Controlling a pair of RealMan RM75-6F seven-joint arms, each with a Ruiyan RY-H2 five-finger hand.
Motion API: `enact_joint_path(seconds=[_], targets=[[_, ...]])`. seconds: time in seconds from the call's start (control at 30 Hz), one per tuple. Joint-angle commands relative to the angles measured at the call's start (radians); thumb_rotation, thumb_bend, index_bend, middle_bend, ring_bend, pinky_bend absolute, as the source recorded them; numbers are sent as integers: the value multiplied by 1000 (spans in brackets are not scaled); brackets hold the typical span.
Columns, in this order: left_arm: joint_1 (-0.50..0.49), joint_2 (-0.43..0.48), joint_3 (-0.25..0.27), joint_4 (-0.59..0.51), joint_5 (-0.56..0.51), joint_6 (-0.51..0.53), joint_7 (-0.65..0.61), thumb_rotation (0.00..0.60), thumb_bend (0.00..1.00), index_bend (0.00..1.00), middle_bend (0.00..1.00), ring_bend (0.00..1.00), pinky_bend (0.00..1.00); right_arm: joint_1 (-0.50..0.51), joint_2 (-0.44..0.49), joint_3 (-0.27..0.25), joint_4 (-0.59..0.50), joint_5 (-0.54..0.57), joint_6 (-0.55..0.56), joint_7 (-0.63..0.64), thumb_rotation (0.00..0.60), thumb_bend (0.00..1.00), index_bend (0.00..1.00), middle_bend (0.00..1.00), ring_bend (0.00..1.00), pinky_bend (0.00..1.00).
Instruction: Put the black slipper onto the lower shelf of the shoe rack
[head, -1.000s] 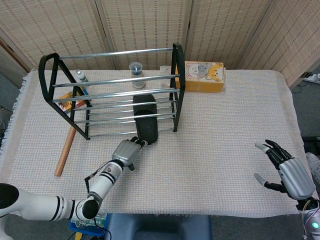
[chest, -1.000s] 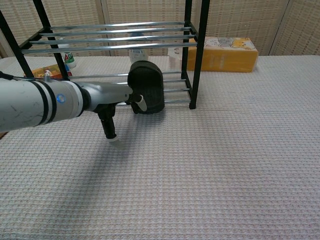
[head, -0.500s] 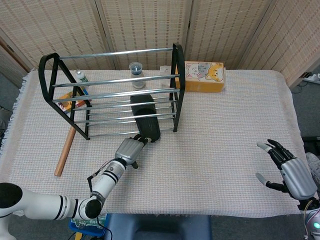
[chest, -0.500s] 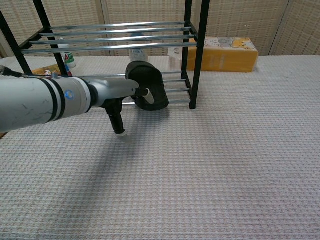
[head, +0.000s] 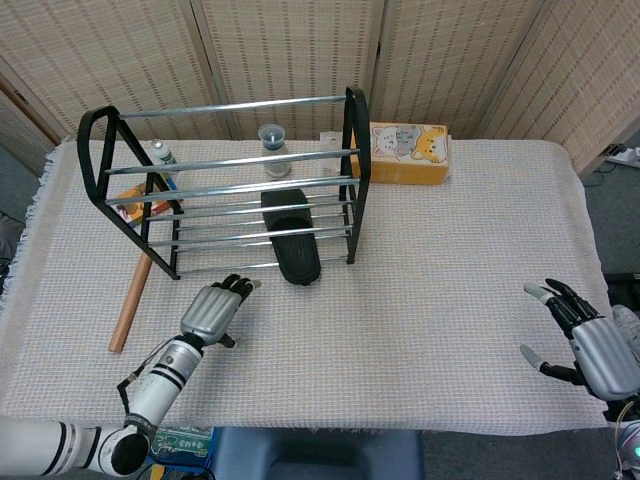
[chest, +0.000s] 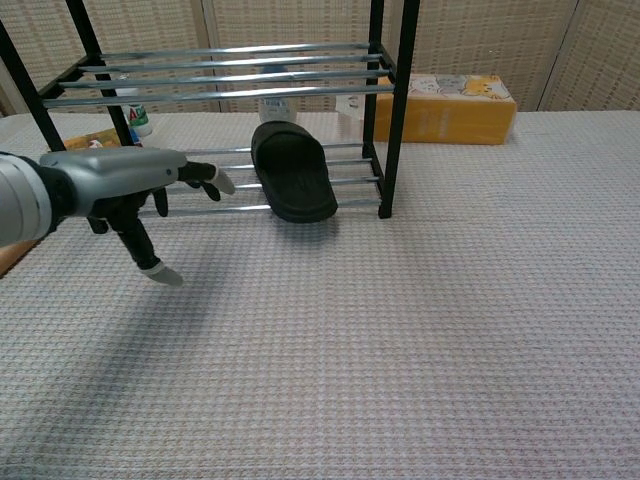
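Note:
The black slipper (head: 291, 236) (chest: 292, 182) lies sole down across the lower rails of the black shoe rack (head: 349, 170) (chest: 389, 110), its near end sticking out past the front rail. My left hand (head: 212, 310) (chest: 120, 182) hovers over the cloth left of and in front of the slipper, fingers apart and empty. My right hand (head: 590, 345) is open at the table's near right corner, far from the rack.
A yellow cat-print box (head: 408, 153) (chest: 460, 105) stands right of the rack. A wooden stick (head: 133, 292) lies on the left. A small cup (head: 272, 138), a bottle (head: 162, 155) and an orange packet (head: 137, 198) sit behind and beside the rack.
My left hand let go of the slipper and drew back left and toward me. The slipper now lies flat on the lower rails, pushed slightly further in. My right hand shifted slightly right.

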Motion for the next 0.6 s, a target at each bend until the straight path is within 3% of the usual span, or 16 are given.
enact_joint_path(seconds=[0.03,0.33,0.6], targets=[[90,70,59,-32,92,69,-71,600,135,147,196,129,343,-6,-1,-2,-1,3,3,-2,600,268,100,197,142,245],[282,198,91,11,206,202,-267,600,135,149,196,129,342,-13,0,-2,11,44,-31,-26,600,268,100,197,142,245],[418,225,84,195,305,274,-437,600,134,168,187,130,334,-5,1,6,27,83,-79,-82,600,269,100,197,142,245]])
